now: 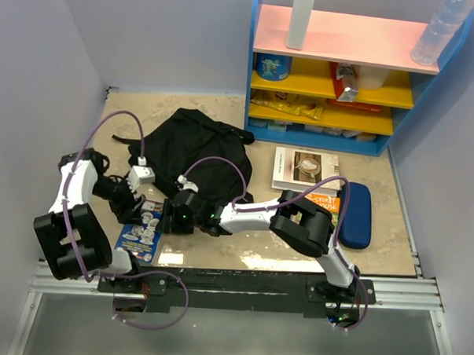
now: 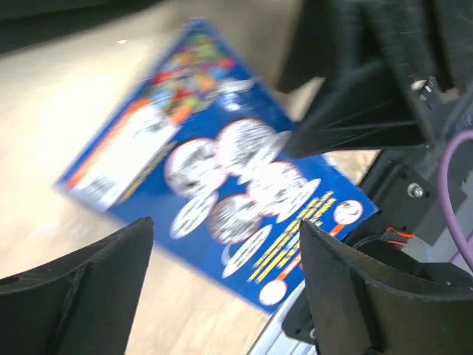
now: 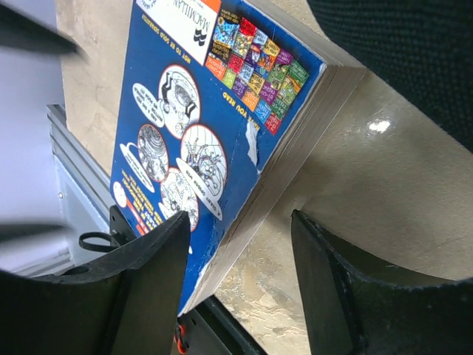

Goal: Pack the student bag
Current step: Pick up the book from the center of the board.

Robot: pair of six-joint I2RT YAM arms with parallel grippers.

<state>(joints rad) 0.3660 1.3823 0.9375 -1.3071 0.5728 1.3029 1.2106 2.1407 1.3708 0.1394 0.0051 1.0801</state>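
Observation:
The student bag (image 1: pixel 195 148), a soft black backpack, lies slumped at the back middle of the table; a piece of it shows in the right wrist view (image 3: pixel 414 59). A thick blue book (image 1: pixel 140 232) with cartoon bubbles lies flat near the front left edge. My left gripper (image 1: pixel 132 211) hovers open over the book (image 2: pixel 222 177), with nothing between its fingers (image 2: pixel 81 296). My right gripper (image 1: pixel 169 217) comes in low from the right, open, and the book's page edge (image 3: pixel 295 148) lies between its fingers (image 3: pixel 144 288), apart from the right one.
A white book (image 1: pixel 304 169), an orange book (image 1: pixel 328 203) and a dark-blue pencil case (image 1: pixel 356 214) lie to the right. A blue and yellow shelf (image 1: pixel 344 72) with snacks stands at the back right. The metal rail (image 1: pixel 240 284) runs along the near edge.

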